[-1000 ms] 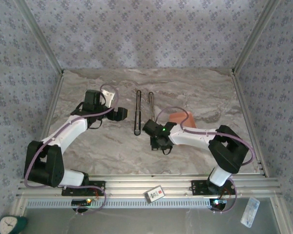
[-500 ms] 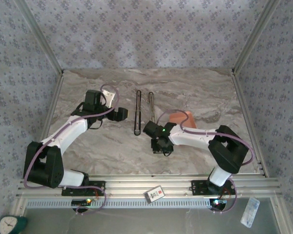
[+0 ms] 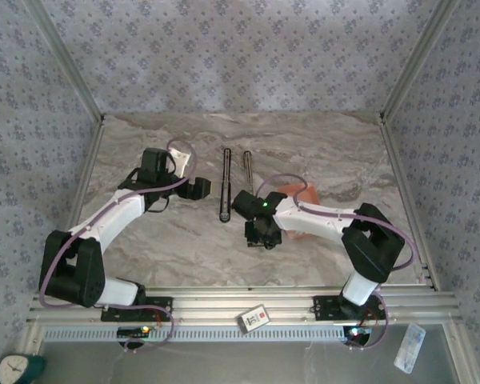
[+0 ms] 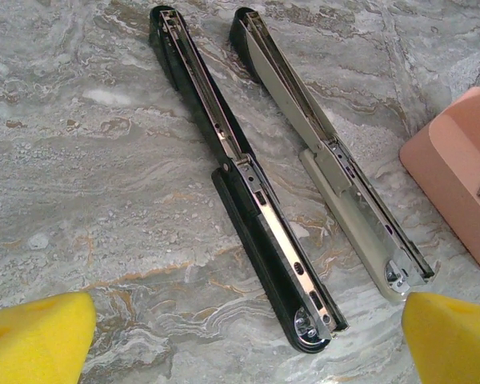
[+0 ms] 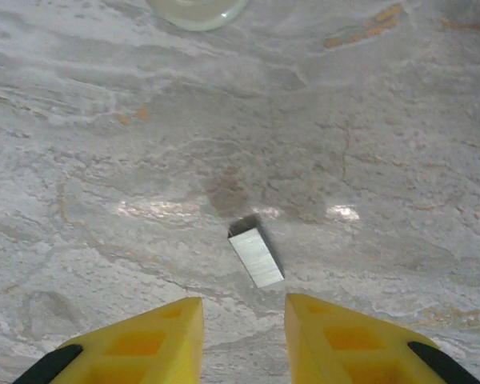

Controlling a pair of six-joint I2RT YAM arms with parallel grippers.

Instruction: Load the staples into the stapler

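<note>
We saw the right gripper (image 5: 242,318) narrowly parted just short of the staples (image 5: 256,257); the left gripper (image 4: 244,346) gaped wide by the black stapler (image 4: 256,214).

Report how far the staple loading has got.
Done: the black stapler and beige stapler lie opened flat. In hand: the right gripper, open, hovers at the staple strip lying on the table, not gripping it. To do: grasp the strip, seat it in a stapler, close it.

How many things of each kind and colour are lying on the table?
black stapler: 1
grey stapler: 1
staple strip: 1
pink box: 1
Total: 4
</note>
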